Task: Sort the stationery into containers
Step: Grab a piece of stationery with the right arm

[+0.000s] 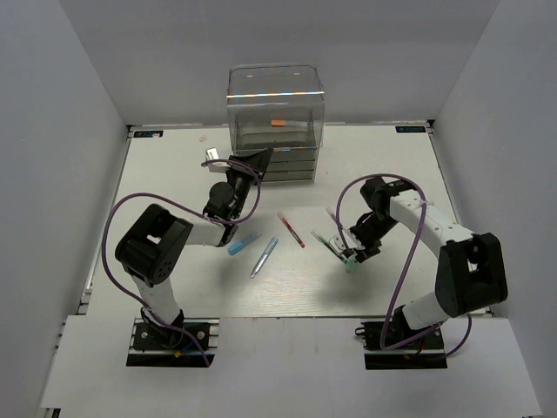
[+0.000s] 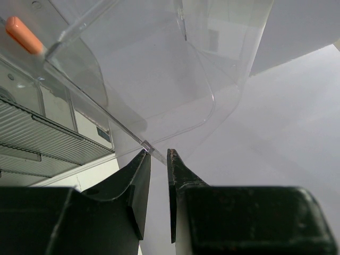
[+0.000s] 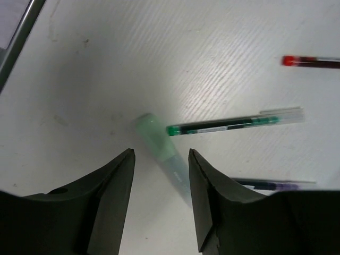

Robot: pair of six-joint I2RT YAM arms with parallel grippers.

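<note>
— Left side first: what is your left pincer (image 2: 158, 155) doing?

— It's up at the 7 o'clock corner of the box (image 1: 275, 104), which stands at the 12 o'clock edge of the bench (image 1: 165, 174). My fingers are pinched down to a thin slit, and a clear edge of the box runs right into that slit. An orange marker (image 1: 278, 123) lies inside, in the top part.

— And loose on the bench?

— Mid-bench there's a blue marker (image 1: 244, 243), with a silvery pen (image 1: 264, 257) just beside it at 4 o'clock. A red pen (image 1: 291, 229) lies at 1 o'clock from that one, apart from it. Further right is a green pen (image 3: 234, 123).

— Your right pincer?

— My right pincer (image 3: 160, 153) is partly open and grips nothing. The mint marker (image 3: 154, 133) lies on the bench between my fingers, its cap toward 11 o'clock in my wrist view. I can't tell whether either finger touches it. The green pen's tip comes right up to that cap from 3 o'clock.
</note>
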